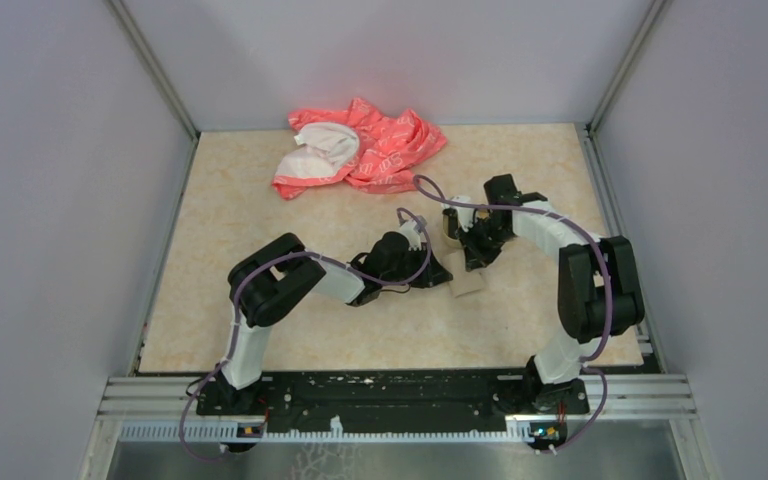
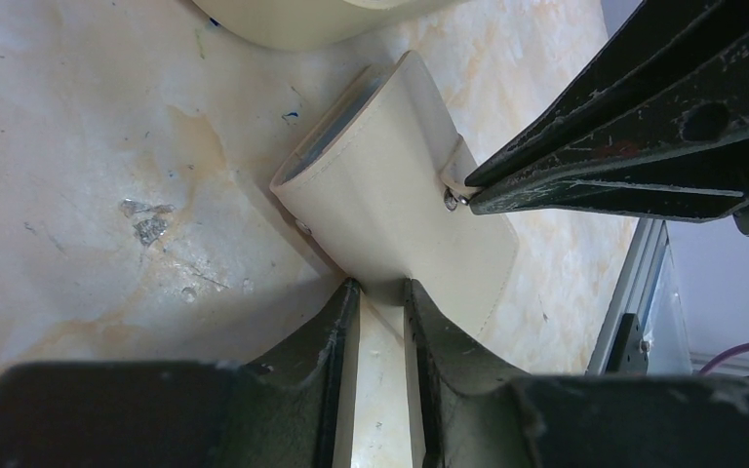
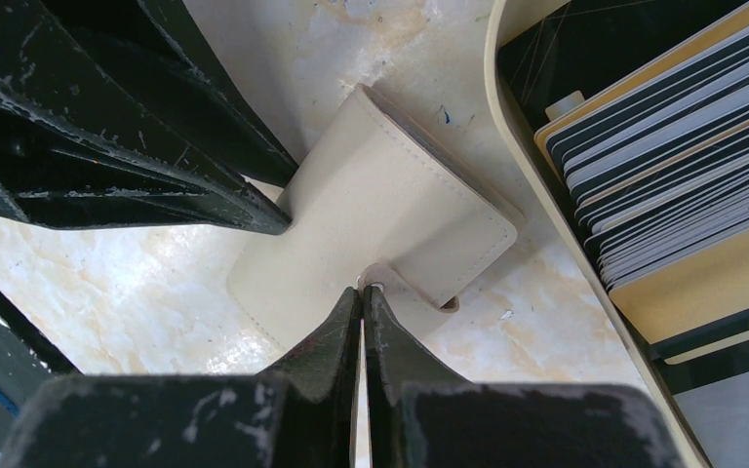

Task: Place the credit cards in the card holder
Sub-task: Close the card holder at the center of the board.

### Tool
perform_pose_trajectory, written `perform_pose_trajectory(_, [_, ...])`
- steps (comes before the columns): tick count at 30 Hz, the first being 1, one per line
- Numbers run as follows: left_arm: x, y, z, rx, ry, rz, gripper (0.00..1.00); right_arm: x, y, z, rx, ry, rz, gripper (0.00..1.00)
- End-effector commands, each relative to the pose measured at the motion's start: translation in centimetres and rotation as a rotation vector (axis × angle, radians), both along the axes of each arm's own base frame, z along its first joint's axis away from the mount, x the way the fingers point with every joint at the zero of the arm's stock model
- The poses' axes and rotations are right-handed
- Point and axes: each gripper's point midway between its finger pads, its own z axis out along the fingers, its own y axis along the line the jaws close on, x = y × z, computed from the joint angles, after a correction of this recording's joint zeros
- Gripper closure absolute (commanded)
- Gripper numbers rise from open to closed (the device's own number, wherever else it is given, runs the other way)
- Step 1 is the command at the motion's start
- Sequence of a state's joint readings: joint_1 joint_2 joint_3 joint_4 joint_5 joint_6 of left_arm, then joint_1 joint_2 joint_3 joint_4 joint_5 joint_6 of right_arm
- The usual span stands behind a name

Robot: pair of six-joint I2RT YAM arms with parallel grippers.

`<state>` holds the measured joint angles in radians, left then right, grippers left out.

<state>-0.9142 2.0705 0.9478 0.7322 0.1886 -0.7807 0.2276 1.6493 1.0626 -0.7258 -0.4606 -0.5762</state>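
The beige card holder (image 2: 390,205) lies folded on the table, also seen in the right wrist view (image 3: 380,210) and the top view (image 1: 468,285). My left gripper (image 2: 382,289) is shut on its near edge. My right gripper (image 3: 363,291) is shut on its small snap tab (image 3: 419,292); its black fingers (image 2: 585,166) reach in from the right in the left wrist view. The credit cards (image 3: 673,146), black, white and grey, stand edge-on in a tan tray just behind the holder. In the top view both grippers meet at mid table.
The tan tray's raised rim (image 3: 536,185) runs close beside the holder and also shows in the left wrist view (image 2: 302,24). A red and white cloth (image 1: 360,150) lies at the back of the table. A metal rail (image 2: 634,292) borders the table.
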Motion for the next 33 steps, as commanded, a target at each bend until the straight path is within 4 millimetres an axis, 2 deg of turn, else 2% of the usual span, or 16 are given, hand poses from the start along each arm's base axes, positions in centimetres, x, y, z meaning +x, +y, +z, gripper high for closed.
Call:
perform_pose_trajectory(1, [-0.7, -0.8, -0.3, -0.009, 0.006, -0.028, 0.73, 0.5, 1.4, 1.6, 0.028, -0.061, 0.041, 1.00])
perform_pose_trajectory(9, [-0.6, -0.7, -0.2, -0.009, 0.003, -0.022, 0.74, -0.7, 1.2, 1.6, -0.009, -0.030, 0.119, 1.00])
perform_pose_trajectory(15, [-0.5, -0.7, -0.2, -0.009, 0.001, -0.021, 0.74, -1.8, 1.7, 0.6, -0.048, 0.010, 0.178, 1.00])
perform_pose_trajectory(20, [-0.6, -0.7, -0.2, -0.014, 0.004, -0.021, 0.74, -1.2, 1.5, 0.0, -0.077, -0.003, 0.145, 1.00])
perform_pose_trajectory(26, [-0.6, -0.8, 0.0, -0.026, 0.005, -0.024, 0.74, 0.2, 0.1, -1.3, -0.169, -0.019, 0.043, 1.00])
perform_pose_trajectory(33, [-0.7, -0.9, 0.2, -0.030, 0.003, -0.026, 0.75, 0.7, -0.1, -1.4, -0.165, -0.027, 0.006, 1.00])
